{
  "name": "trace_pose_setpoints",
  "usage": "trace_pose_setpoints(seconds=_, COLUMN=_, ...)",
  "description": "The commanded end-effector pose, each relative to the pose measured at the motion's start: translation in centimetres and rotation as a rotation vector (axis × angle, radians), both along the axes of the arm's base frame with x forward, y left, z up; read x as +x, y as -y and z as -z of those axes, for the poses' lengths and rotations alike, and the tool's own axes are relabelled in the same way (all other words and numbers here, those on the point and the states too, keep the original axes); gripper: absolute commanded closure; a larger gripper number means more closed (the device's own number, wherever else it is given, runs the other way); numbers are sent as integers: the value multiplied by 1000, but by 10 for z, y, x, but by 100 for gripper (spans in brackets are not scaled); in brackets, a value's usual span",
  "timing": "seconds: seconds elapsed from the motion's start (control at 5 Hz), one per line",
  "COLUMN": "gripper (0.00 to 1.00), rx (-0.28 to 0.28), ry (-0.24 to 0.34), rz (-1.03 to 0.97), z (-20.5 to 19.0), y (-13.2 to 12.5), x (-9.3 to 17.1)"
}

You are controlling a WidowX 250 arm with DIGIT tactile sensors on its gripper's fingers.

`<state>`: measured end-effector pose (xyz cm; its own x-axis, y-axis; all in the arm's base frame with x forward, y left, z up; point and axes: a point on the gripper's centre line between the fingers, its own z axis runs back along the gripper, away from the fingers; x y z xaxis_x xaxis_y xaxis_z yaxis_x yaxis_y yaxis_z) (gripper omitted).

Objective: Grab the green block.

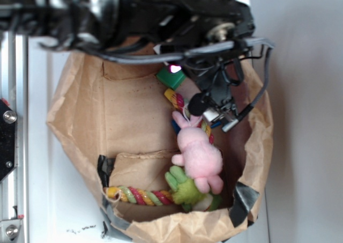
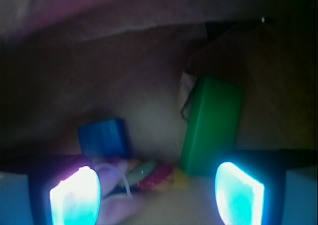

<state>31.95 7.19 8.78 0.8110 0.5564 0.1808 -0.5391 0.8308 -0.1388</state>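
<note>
Fingers (image 2: 156,192) spread wide and empty, low inside the paper bag (image 1: 80,114), and the green block (image 2: 211,128) stands just ahead by the right pad, beside the blue block (image 2: 104,138) — looks rigid, light, smooth-faced and maybe slick, so pinch its flat long sides squarely.

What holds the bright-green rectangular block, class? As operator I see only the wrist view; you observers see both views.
Observer: A crumpled brown paper bag, open at the top; the bright-green rectangular block lies inside it.
Operator: Any soft toys near the gripper?
Observer: Yes, a pink plush rabbit lies in the bag, close beside the gripper.
Operator: Anything else green that I might confuse with the block?
Observer: A fuzzy lime-green plush toy lies against the rabbit, at one end of a multicoloured twisted rope.
</note>
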Motion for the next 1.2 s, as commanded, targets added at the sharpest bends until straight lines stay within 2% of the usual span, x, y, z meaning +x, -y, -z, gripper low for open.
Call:
trace_pose_setpoints(seconds=0.0, gripper=0, rx=-8, ry=26, rz=-16, z=-10, y=-26, x=-7)
trace_pose_setpoints(seconds=0.4, gripper=0, rx=15, ry=42, rz=-68, z=0, y=-23, x=-26)
trace_pose_setpoints(seconds=0.6, gripper=0, rx=-1, ry=50, rz=-123, z=1, y=-33, x=-28)
trace_pose_setpoints(seconds=0.8, gripper=0, rx=-40, ry=21, rz=-184, z=7, y=-51, x=-23)
trace_pose_setpoints(seconds=1.0, gripper=0, rx=-55, ry=-3, rz=-271, z=13, y=-69, x=-22)
